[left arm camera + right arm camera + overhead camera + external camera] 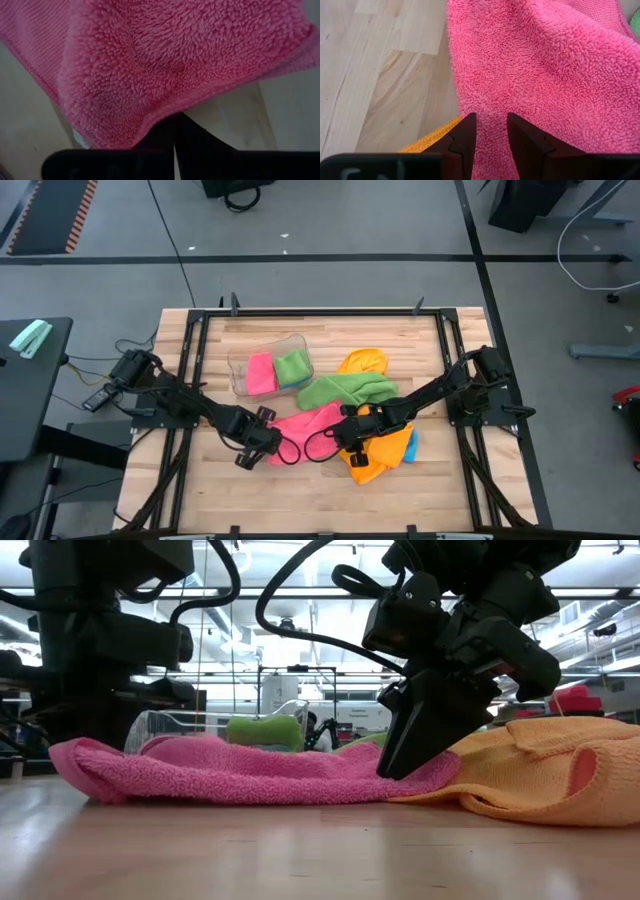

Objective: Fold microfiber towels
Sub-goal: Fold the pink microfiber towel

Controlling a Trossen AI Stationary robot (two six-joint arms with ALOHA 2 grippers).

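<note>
A wooden table (200,480) carries pink (305,427), green (345,389) and orange towels (385,455), a clear tub (238,372), perhaps a blue towel (412,446).

The pink towel (540,65) is thick, fluffy microfiber cloth with a looped, matt pile and a stitched hem. The orange towel (560,765) and green towel (345,389) are the same soft, matt cloth. The desk (380,75) is pale wood in jointed strips, smooth with a slight sheen. The tub (240,365) is clear, glossy plastic. The right arm's fingers (462,137) look hard, dark and smooth.

Clear plastic tub (240,370) on wooden table (330,500); black side table (30,395) beside it.
</note>
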